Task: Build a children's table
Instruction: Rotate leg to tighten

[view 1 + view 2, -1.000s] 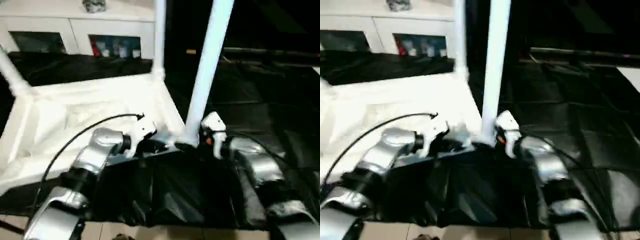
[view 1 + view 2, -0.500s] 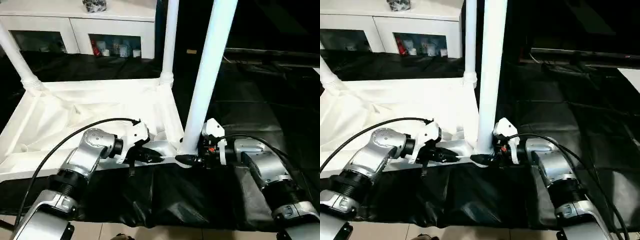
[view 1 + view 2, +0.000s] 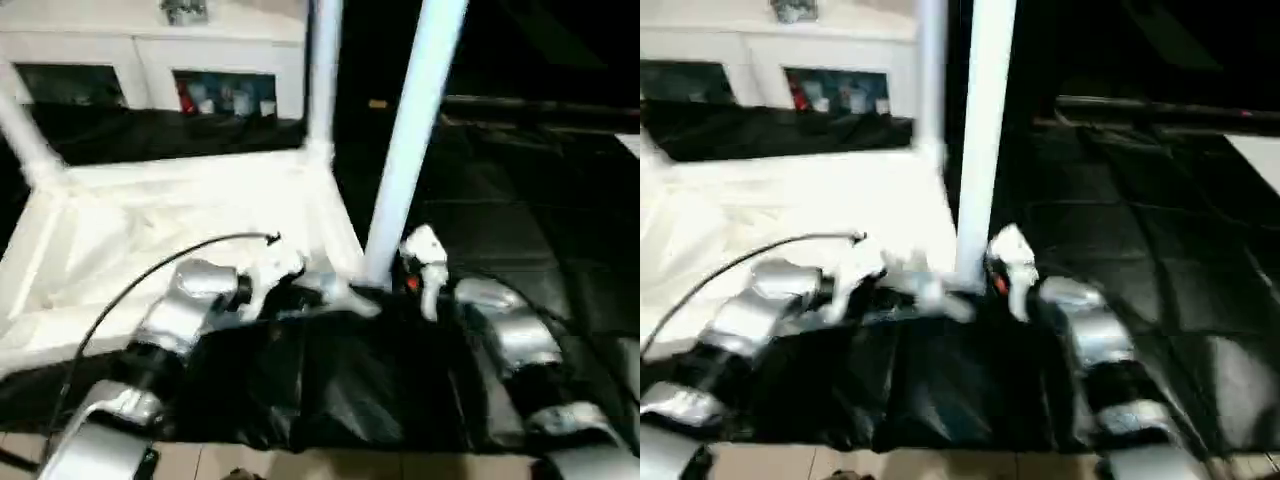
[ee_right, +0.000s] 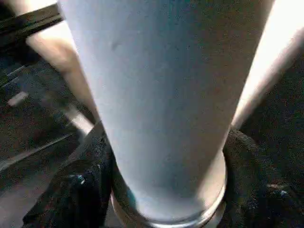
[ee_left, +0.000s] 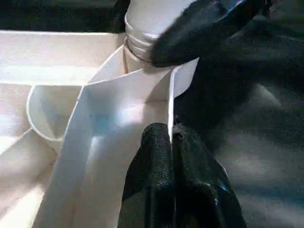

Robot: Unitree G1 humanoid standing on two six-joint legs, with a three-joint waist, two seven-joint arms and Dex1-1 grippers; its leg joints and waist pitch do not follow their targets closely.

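Now the last leg [image 3: 408, 140] is being fitted into the near right corner of the upside-down table top [image 3: 190, 215]. The leg's base is held between the right gripper [image 4: 164, 190] fingers, and the top's rim is pinched by the closed left gripper [image 5: 172, 156]. Next, the leg must be turned tight; open black floor is seen at the right.

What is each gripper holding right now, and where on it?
The left gripper is shut on the thin side wall of the tabletop, beside the corner socket. The right gripper's jaws sit around the base of the table leg, just above that socket.
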